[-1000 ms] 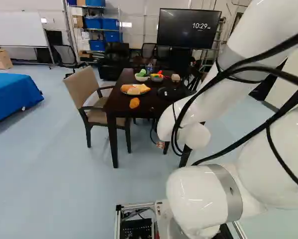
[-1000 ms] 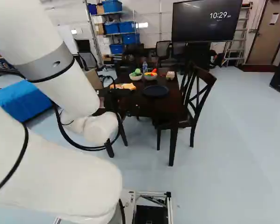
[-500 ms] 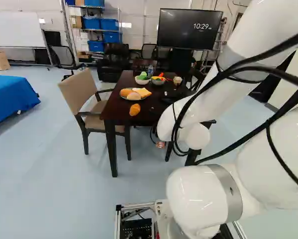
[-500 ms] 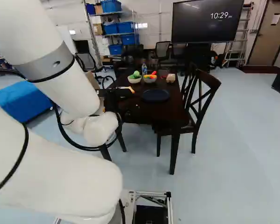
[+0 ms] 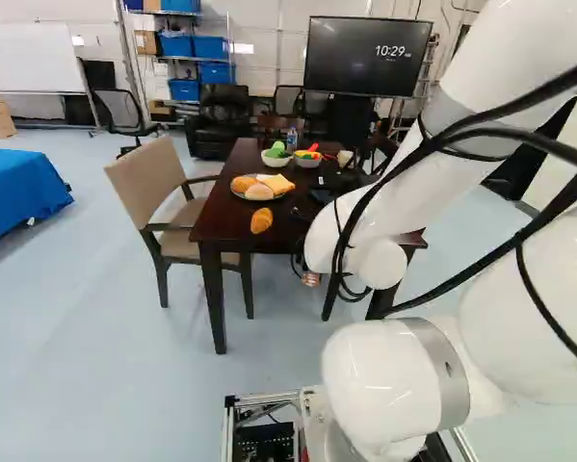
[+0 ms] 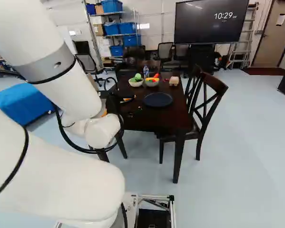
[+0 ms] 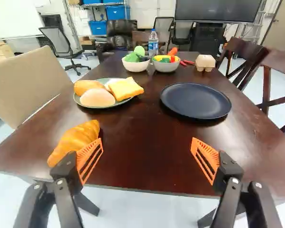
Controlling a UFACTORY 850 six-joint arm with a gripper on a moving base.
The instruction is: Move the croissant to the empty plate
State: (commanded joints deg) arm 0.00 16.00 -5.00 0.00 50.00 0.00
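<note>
In the right base view my gripper (image 6: 136,103) is small and dark at the table's near left part. The wrist view shows the gripper (image 7: 147,156) open, its orange pads wide apart with only bare tabletop beyond the gap. A golden croissant (image 7: 74,141) lies on the table beside one finger, outside the gap and partly behind that finger; the left base view shows the same croissant (image 5: 261,221) by the table's near edge. Ahead of the other finger is the empty dark blue plate (image 7: 196,100), seen too as a dark plate (image 6: 157,99) in the right base view.
A green-rimmed plate (image 7: 104,106) with bread stands beyond the croissant on the dark table (image 7: 142,123). Farther back are two bowls of toy food (image 7: 135,65), a bottle (image 7: 153,43) and an egg carton (image 7: 205,62). Chairs (image 5: 151,183) (image 6: 206,107) flank the table.
The base has moved forward, so the table and everything on it appear nearer. The arm holds its pose over its lowest joint. The croissant has stayed in place on the tabletop.
</note>
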